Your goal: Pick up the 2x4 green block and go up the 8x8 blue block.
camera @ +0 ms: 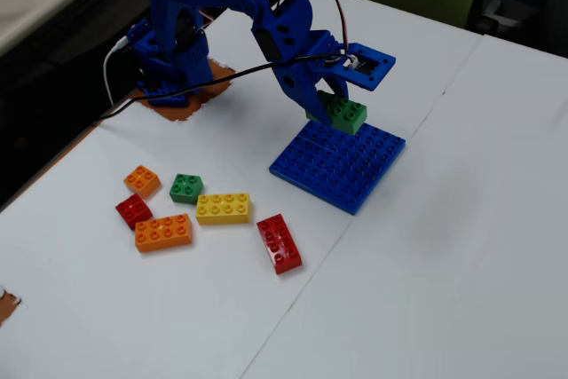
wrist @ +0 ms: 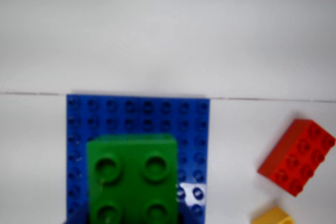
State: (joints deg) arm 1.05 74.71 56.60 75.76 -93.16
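The 2x4 green block (camera: 344, 114) sits in my gripper (camera: 328, 106), which is shut on it. The block is at the far left corner of the 8x8 blue block (camera: 342, 166), well above its surface; it does not touch. In the wrist view the green block (wrist: 131, 174) fills the lower middle, with only four studs showing and the rest cut off by the bottom edge. The blue plate (wrist: 136, 114) spreads behind and around it. My fingers do not show clearly in the wrist view.
Loose bricks lie left of the plate in the fixed view: a small orange one (camera: 142, 180), a green 2x2 (camera: 186, 187), a small red one (camera: 133, 210), a long orange one (camera: 163, 232), a long yellow one (camera: 224, 208) and a long red one (camera: 279, 243). The arm's base (camera: 173, 68) stands at the back left.
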